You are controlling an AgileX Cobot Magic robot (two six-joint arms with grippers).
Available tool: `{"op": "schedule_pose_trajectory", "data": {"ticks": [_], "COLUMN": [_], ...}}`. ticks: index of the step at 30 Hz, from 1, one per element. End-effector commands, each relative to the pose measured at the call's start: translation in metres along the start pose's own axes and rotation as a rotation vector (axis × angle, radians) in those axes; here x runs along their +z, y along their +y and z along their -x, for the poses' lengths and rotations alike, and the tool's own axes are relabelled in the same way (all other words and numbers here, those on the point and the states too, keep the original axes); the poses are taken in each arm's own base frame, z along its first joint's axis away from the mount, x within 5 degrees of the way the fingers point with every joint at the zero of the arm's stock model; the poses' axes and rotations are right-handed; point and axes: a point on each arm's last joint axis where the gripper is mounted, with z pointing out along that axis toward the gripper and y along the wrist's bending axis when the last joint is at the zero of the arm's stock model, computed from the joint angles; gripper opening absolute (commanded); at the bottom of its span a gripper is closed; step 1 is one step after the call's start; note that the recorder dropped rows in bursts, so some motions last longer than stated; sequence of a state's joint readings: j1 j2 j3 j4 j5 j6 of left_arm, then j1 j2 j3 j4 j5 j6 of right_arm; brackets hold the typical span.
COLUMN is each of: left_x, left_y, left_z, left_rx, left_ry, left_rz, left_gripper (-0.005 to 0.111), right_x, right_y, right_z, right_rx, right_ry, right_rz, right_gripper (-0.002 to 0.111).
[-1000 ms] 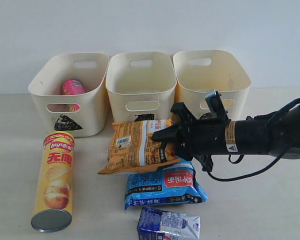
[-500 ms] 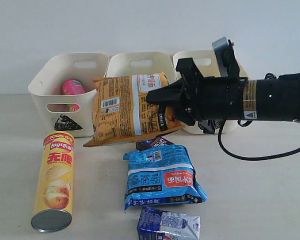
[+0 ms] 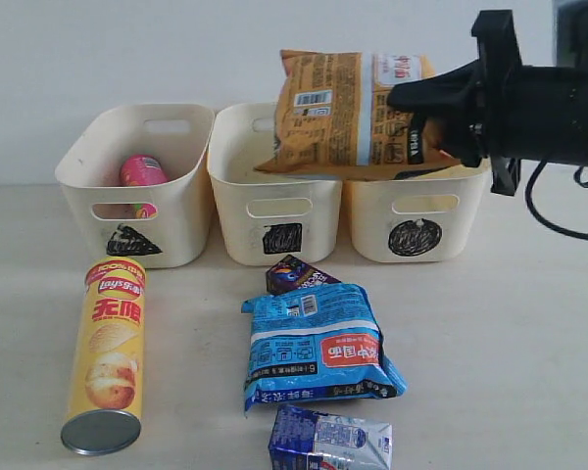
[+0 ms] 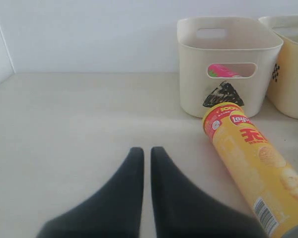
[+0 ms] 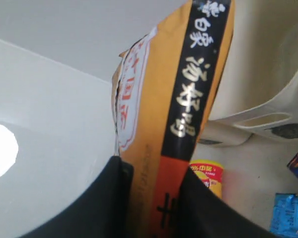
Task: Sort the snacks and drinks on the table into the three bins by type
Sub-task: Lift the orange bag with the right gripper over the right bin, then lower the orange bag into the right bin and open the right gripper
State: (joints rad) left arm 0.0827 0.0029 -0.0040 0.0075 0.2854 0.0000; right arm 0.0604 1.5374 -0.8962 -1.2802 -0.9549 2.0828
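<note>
On the table the three bins stand in a row at 12 o'clock from the loose snacks: the triangle bin at the left, the square bin in the middle and the circle bin at the right. The pink tube sits in the triangle bin.

The orange bag hangs in the air above the rims. Its long axis is nearly level, and it reaches from the right gripper toward 9 o'clock. We judge that this decides the drop. The far end overhangs the square bin, while the pinched end and the gripper itself sit over the near rim of the circle bin, which lies at 6 o'clock beneath them. If we let go here, the bag could land across the shared rims. It needs shifting toward whichever bin is chosen.

The right gripper's jaws are narrowly parted and clamp one short edge of the bag, which the right wrist view confirms. The left gripper is closed on nothing and sits well above the table near the yellow tube, so the right arm is the one placed for this move.
</note>
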Motion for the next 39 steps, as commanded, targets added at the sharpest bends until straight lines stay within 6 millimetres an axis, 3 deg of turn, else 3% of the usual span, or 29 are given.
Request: {"op": "schedule_pose_trajectory", "data": {"ticks": [1,10,17,23,29,35,39], "left_x": [0.000,0.000,0.000,0.000,0.000,0.000,0.000], "left_y": [0.000,0.000,0.000,0.000,0.000,0.000,0.000], "left_z": [0.000,0.000,0.000,0.000,0.000,0.000,0.000], "left_rx": [0.012,0.012,0.012,0.012,0.012,0.012,0.012], "left_ry": [-0.007,-0.007,-0.007,-0.007,-0.007,-0.007,-0.007], "left_rz": [0.002,0.002,0.002,0.002,0.002,0.002,0.002], "left_gripper": [0.004,0.004,0.004,0.004,0.004,0.004,0.004], "right_x": [-0.016,-0.024,-0.005,0.013,0.029,0.039,0.040], "right_y": [-0.003,-0.024,-0.032,-0.053,-0.079,-0.091,-0.096], "right_z": [0.020,0.052,0.083,0.102,0.113,0.113,0.111], "right_rx": [0.039,0.017,-0.017,-0.007,0.012,0.012,0.006], "right_ry": [-0.127,-0.363,-0.380,-0.380,-0.369,-0.347,-0.333], "right_rz": [-0.020,-0.239,-0.232,-0.242,-0.258,-0.274,-0.290], "right_gripper": [0.000,0.000,0.000,0.000,0.000,0.001,0.018]}}
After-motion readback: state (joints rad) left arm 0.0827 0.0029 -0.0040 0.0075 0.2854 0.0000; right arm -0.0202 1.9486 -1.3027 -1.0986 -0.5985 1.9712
